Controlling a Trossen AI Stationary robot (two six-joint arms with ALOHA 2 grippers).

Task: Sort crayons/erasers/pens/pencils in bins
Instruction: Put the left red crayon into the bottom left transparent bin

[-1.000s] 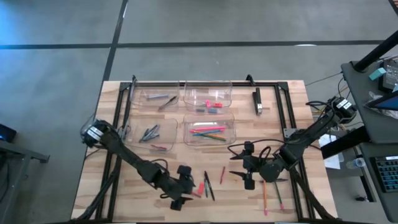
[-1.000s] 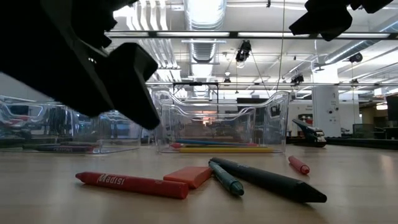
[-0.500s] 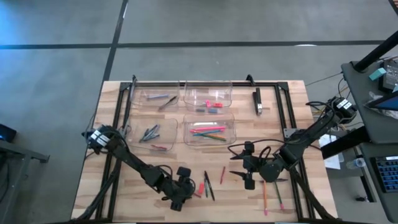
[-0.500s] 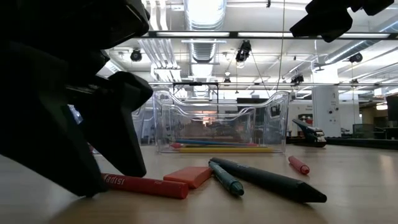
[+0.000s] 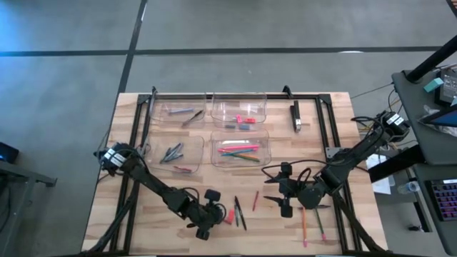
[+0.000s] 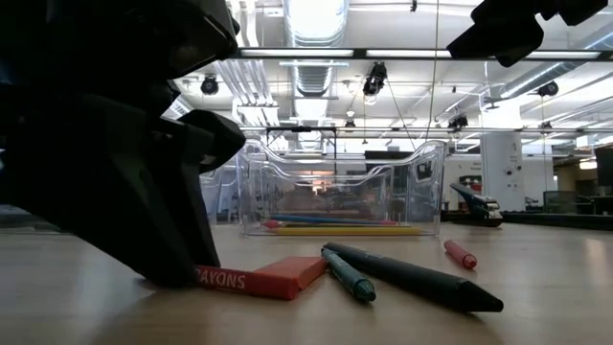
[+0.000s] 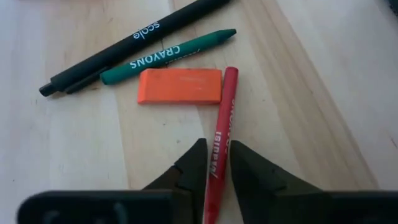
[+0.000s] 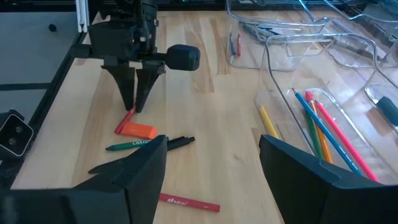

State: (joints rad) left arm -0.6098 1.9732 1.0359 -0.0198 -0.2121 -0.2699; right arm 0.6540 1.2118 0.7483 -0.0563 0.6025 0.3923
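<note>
Left gripper (image 7: 215, 163) drops onto the red crayon (image 7: 221, 134) lower-center, fingers pinching its white-lettered wrapper, while the right gripper (image 8: 211, 163) hangs partly open.

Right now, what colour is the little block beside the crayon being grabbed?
Orange; the eraser shows best in the left wrist view.

arms: dark, jointed | left gripper (image 7: 216, 163): black wedge fingers | cables: black

Wooden table (image 5: 171, 214): bins (image 5: 240, 149), crayons (image 7: 219, 146), pens (image 7: 134, 38).
</note>
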